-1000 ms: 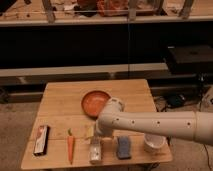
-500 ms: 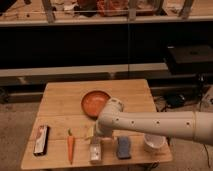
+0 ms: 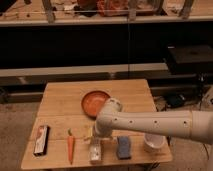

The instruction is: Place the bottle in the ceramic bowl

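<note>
On table (image 3: 60, 102), hand (image 3: 94, 137) partly hides the bottle (image 3: 95, 152)

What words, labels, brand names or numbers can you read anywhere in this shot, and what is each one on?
No text can be read.
Bottle: pale label, too blurred to read.
Flat packet at the left of the table: its print is too small to read.
Claw, just above the bottle: no marking visible.
Shelf items behind: no legible signs or numbers.
</note>
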Controlling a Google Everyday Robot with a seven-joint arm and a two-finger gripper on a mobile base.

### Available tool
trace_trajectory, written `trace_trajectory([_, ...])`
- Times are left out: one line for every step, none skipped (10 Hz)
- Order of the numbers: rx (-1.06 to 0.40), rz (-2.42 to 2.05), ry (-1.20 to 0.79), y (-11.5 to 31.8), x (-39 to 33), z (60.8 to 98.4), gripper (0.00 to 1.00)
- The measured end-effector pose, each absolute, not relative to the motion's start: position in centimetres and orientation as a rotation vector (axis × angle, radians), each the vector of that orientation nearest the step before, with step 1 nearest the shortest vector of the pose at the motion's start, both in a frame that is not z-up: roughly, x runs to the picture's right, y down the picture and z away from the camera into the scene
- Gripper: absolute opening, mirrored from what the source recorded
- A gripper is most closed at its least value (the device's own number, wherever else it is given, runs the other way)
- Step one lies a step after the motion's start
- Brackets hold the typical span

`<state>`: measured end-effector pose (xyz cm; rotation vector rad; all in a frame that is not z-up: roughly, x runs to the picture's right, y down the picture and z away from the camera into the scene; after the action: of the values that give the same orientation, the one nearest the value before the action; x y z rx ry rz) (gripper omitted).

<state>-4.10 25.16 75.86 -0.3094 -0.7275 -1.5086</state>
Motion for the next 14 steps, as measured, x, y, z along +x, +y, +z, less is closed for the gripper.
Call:
trace_trajectory([-0.311,-1.507,-0.728,25.2,-4.1,75.9,0.80])
trace_trajectory([-0.312,-1.508,-0.728,25.3,-4.1,76.0,0.80])
trace_trajectory([-0.313,-1.508,-0.729,25.3,-4.1,76.1,0.80])
trace_trajectory([-0.314,-1.509,-0.730,25.3,-4.2,76.2,0.80])
trace_trajectory([-0.317,-1.511,-0.731,25.4,-4.2,76.3,0.80])
trace_trajectory([-0.318,-1.512,-0.731,25.5,-4.3,76.4,0.80])
trace_trajectory([-0.320,-1.510,-0.733,25.6,-4.4,76.5,0.80])
trace_trajectory([-0.322,-1.510,-0.733,25.6,-4.4,76.5,0.80])
trace_trajectory([-0.323,-1.510,-0.733,25.7,-4.4,76.6,0.80])
trace_trajectory([-0.324,-1.510,-0.732,25.7,-4.4,76.8,0.80])
trace_trajectory([-0.324,-1.508,-0.732,25.7,-4.3,76.8,0.80])
trace_trajectory([-0.324,-1.510,-0.730,25.6,-4.3,76.9,0.80])
trace_trajectory([-0.324,-1.511,-0.730,25.7,-4.4,77.0,0.80])
trace_trajectory([-0.325,-1.514,-0.730,25.7,-4.4,77.1,0.80])
